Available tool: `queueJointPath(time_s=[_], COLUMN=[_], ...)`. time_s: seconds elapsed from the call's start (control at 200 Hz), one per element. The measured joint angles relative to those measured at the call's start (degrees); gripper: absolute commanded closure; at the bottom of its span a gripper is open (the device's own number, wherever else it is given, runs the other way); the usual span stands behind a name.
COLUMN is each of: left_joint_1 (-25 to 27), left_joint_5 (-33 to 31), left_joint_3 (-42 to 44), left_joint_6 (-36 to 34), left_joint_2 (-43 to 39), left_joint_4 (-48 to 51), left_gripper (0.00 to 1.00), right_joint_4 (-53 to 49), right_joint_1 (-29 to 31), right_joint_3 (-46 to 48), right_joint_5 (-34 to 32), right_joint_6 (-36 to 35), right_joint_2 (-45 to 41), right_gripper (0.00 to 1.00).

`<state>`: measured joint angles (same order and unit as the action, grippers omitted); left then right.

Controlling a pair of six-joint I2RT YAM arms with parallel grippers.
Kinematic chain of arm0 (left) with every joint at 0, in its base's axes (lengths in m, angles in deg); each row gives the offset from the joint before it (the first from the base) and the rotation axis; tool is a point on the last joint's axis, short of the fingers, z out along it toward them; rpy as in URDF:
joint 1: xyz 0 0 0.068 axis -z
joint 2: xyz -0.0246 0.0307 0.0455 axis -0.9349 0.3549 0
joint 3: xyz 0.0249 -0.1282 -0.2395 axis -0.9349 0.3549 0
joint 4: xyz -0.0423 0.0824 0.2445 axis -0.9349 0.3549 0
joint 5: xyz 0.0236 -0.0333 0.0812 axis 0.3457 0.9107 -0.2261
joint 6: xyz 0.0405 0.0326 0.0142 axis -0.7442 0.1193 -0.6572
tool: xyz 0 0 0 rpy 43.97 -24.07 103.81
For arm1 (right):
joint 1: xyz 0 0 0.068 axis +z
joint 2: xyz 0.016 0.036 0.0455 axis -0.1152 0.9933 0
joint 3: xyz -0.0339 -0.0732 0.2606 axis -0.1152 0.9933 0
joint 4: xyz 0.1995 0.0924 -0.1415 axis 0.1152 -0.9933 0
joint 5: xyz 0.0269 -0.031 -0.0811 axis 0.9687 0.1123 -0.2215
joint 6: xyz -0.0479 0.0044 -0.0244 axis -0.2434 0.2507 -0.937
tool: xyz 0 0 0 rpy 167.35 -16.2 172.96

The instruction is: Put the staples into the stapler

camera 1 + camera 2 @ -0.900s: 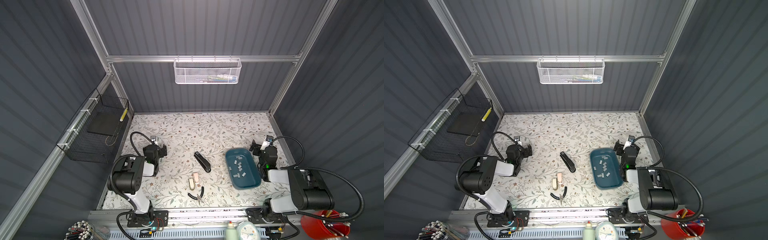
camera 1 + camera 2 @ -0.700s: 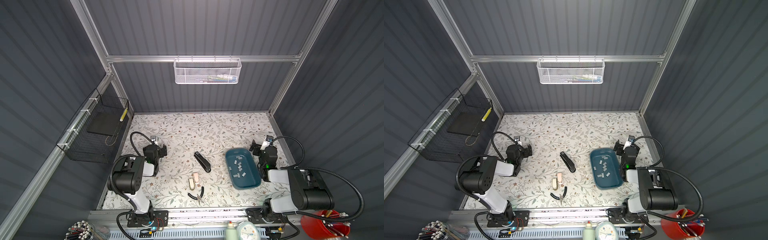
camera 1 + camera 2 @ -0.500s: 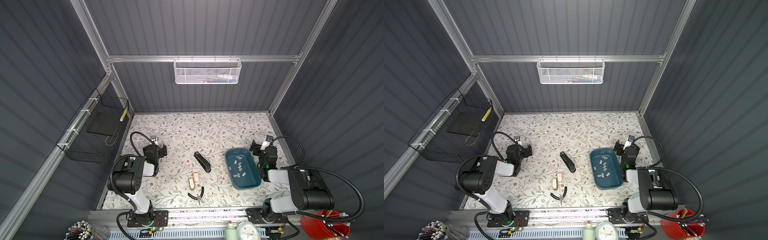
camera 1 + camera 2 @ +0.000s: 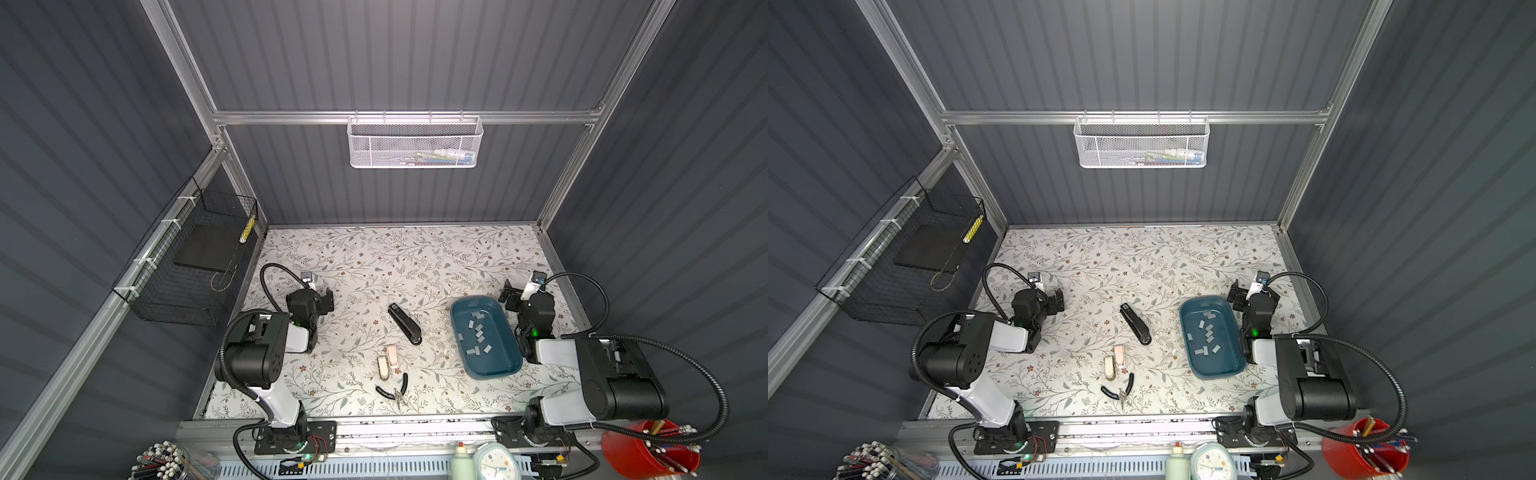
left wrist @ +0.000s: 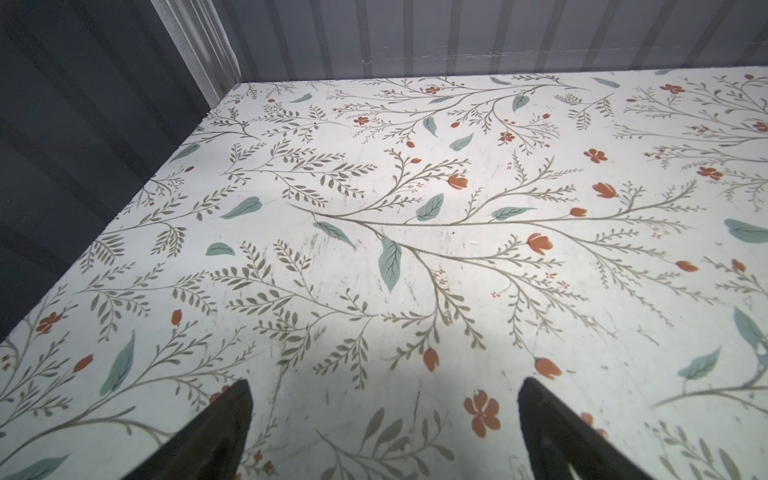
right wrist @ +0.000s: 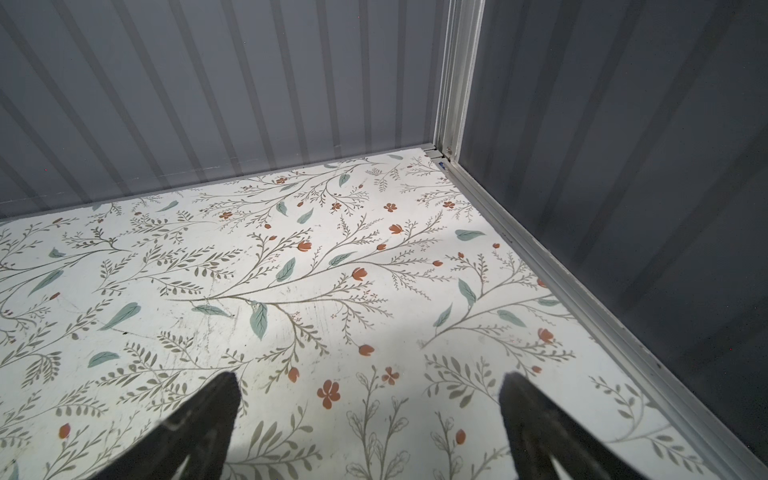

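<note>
1. The staples (image 4: pixel 480 333) sit loose in the teal tray (image 4: pixel 490 372). The tray is just beside the right gripper (image 4: pixel 509 297), on its inner side and a bit back toward the robot, so the right arm is clearly nearer.
2. The stapler (image 4: pixel 404 324) lies on the tabletop (image 4: pixel 374 257) between the two arms. Its long axis runs diagonally, far-left to near-right, and it's on the left gripper (image 4: pixel 326 300) side of the tray.
3. Both arms are folded low and point at the back wall, so neither wrist view shows the tray or stapler.
4. Both grippers are spread wide and hold nothing.
</note>
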<state>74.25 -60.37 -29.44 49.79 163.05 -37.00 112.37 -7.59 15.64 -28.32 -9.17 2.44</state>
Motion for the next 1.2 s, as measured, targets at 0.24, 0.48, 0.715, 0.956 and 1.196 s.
queueJointPath(time_s=[0.24, 0.48, 0.715, 0.956, 1.196], left_joint_1=[0.0, 0.0, 0.0, 0.0, 0.0], left_joint_5=[0.02, 0.02, 0.0, -0.24, 2.84], left_joint_3=[0.0, 0.0, 0.0, -7.72, -13.9], left_joint_6=[0.0, 0.0, 0.0, 0.96, 6.1], left_joint_2=[0.0, 0.0, 0.0, -8.31, -18.45], left_joint_4=[0.04, 0.04, -0.02, 16.79, 31.28], left_gripper=[0.0, 0.0, 0.0, 0.0, 0.0], right_joint_4=[0.0, 0.0, 4.85, -2.19, -11.54], right_joint_1=[0.0, 0.0, 0.0, 0.83, 0.87], right_joint_3=[0.0, 0.0, 4.57, 4.87, 4.87], right_joint_5=[0.0, 0.0, -1.01, -3.58, -5.16], right_joint_6=[0.0, 0.0, 0.22, 0.7, 6.47], right_joint_2=[0.0, 0.0, -1.38, -12.68, -27.34], right_gripper=[0.01, 0.01, 0.01, 0.01, 0.01])
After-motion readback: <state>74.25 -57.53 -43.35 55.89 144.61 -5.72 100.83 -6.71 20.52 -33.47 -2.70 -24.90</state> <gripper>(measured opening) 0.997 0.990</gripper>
